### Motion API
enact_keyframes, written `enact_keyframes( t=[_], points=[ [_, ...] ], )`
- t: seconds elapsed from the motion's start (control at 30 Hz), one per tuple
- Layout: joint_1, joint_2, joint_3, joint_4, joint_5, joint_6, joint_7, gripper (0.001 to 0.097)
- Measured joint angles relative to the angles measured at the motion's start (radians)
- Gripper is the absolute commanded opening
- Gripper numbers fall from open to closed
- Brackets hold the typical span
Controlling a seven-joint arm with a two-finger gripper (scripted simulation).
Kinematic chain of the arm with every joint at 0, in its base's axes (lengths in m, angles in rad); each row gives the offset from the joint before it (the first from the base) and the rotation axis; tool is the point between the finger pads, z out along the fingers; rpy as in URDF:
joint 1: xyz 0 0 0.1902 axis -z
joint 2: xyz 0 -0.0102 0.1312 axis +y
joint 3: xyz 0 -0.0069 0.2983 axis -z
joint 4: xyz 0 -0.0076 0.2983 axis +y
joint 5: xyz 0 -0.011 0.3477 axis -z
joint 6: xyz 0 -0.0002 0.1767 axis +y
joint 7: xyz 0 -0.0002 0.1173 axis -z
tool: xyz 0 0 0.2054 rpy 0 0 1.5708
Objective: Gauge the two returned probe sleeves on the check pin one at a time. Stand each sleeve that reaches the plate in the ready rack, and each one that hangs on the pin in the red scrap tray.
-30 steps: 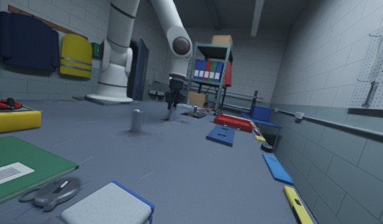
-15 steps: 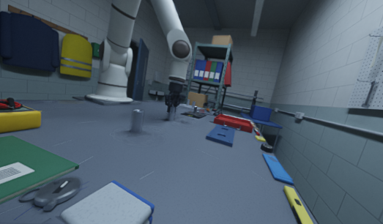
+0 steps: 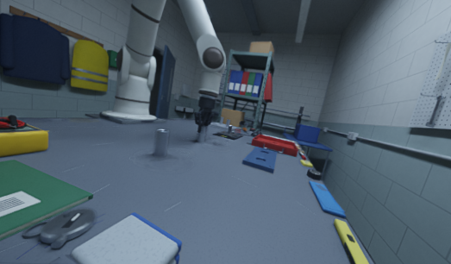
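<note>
A grey probe sleeve point(image 3: 201, 134) stands on the table partly hidden behind the fingers of my gripper point(image 3: 202, 127), which has come down over it and is closing around it; whether it has a firm hold I cannot tell. A second grey sleeve point(image 3: 161, 142) stands upright on the table to the left and nearer the camera. Beyond the gripper, to the right, a short check pin point(image 3: 229, 128) rises from a dark plate point(image 3: 228, 135). The red scrap tray point(image 3: 274, 144) lies to the right of the plate. A blue ready rack point(image 3: 260, 160) lies in front of the tray.
A yellow box point(image 3: 16, 141) sits at the left edge, with a green mat point(image 3: 25, 196), a grey tool point(image 3: 61, 227) and a white pad point(image 3: 128, 242) in the near foreground. Blue and yellow flat pieces point(image 3: 327, 198) lie along the right edge. A shelf unit point(image 3: 248, 86) stands behind.
</note>
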Motion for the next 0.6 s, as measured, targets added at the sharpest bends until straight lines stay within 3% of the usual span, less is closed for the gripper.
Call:
enact_keyframes(
  t=[0.4, 0.6],
  points=[
    [0.000, 0.000, 0.000, 0.000, 0.000, 0.000, 0.000, 0.0090],
    [0.001, -0.001, -0.001, 0.000, -0.001, 0.001, 0.001, 0.0080]
  ],
)
